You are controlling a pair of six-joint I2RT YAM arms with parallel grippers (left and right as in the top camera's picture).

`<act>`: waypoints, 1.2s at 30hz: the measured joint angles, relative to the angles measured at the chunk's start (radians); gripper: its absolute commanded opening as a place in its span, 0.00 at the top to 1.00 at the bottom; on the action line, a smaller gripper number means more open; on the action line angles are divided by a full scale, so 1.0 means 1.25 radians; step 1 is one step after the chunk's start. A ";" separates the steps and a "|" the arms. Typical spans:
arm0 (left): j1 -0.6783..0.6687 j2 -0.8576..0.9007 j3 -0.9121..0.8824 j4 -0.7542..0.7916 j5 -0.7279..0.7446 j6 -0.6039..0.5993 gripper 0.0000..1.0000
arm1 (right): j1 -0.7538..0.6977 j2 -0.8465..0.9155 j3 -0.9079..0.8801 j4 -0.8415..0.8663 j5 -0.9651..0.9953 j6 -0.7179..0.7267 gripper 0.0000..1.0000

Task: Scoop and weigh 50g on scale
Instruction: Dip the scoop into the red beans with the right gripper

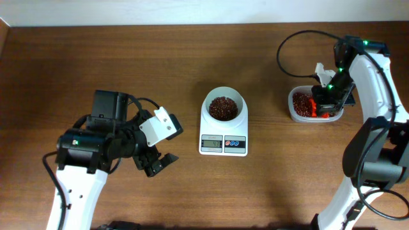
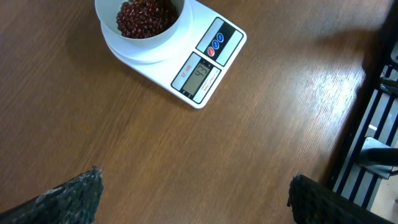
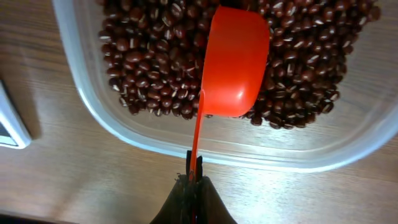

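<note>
Small dark reddish-brown beans (image 3: 149,56), oval and glossy: the bulk is held in a clear rectangular plastic tub (image 3: 124,134), and a portion is heaped in the round white bowl (image 1: 208,101) of the small white digital kitchen scale (image 1: 223,144). A bright orange-red plastic scoop (image 3: 233,62) is laid over the tub's beans, its thin handle clenched in the right gripper (image 3: 194,177) and its long axis run straight out from the jaws. The scale is placed to the left of the tub, mid-table. The left gripper (image 1: 160,163) is spread wide and empty, near the scale.
</note>
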 measured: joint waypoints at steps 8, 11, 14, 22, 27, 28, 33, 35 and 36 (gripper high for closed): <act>0.000 0.000 0.000 0.000 0.000 0.000 0.01 | -0.067 0.000 0.000 -0.002 -0.114 -0.001 0.96; 0.000 0.000 0.000 0.000 0.000 0.000 0.01 | -0.102 0.000 -0.001 -0.005 -0.154 -0.012 0.96; 0.000 0.000 0.000 0.000 0.000 0.000 0.01 | -0.142 0.000 -0.001 -0.025 -0.219 -0.054 0.96; 0.000 0.000 0.000 0.000 0.000 0.000 0.01 | -0.228 0.000 -0.002 -0.055 -0.316 -0.112 0.96; 0.000 0.000 0.000 0.000 0.000 0.000 0.01 | -0.277 0.000 -0.002 -0.065 -0.391 -0.153 0.96; 0.000 0.000 0.000 0.000 0.000 0.000 0.01 | -0.284 0.000 -0.002 -0.071 -0.402 -0.161 0.96; 0.000 0.000 0.000 0.000 0.000 0.000 0.01 | -0.295 0.000 -0.002 -0.096 -0.460 -0.196 0.96; 0.000 0.000 0.000 0.000 0.000 0.000 0.01 | -0.295 0.000 -0.002 -0.097 -0.473 -0.204 0.96; 0.000 0.000 0.000 0.000 0.000 0.000 0.01 | -0.295 0.000 -0.002 -0.098 -0.486 -0.205 0.96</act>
